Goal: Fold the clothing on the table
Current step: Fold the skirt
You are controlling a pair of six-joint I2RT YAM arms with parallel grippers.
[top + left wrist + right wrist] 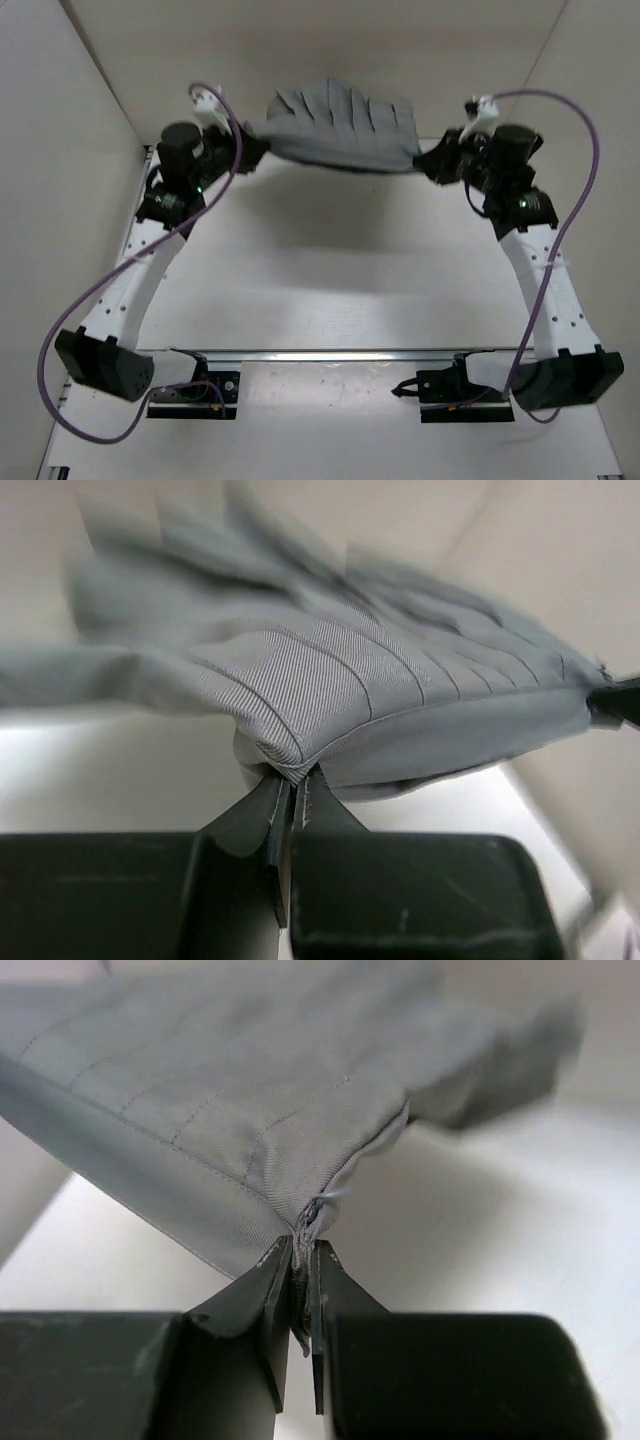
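Clothing point(340, 130) hangs stretched in the air over the far part of the table point(330, 270), strung between the two arms with its long axis running left to right. The left gripper point(252, 152) has its jaws clamped on the left near corner of the cloth, and the right gripper point(430, 160) has its jaws pinched on the right near corner; both wrist views show the fabric squeezed between closed tips. From each pair of jaws the cloth spreads away toward the far wall, with its creases running the same way. Neither arm is nearer, since each holds its own end. The fold likely depends on carrying this held near edge evenly, both arms together, so the taut edge stays straight.
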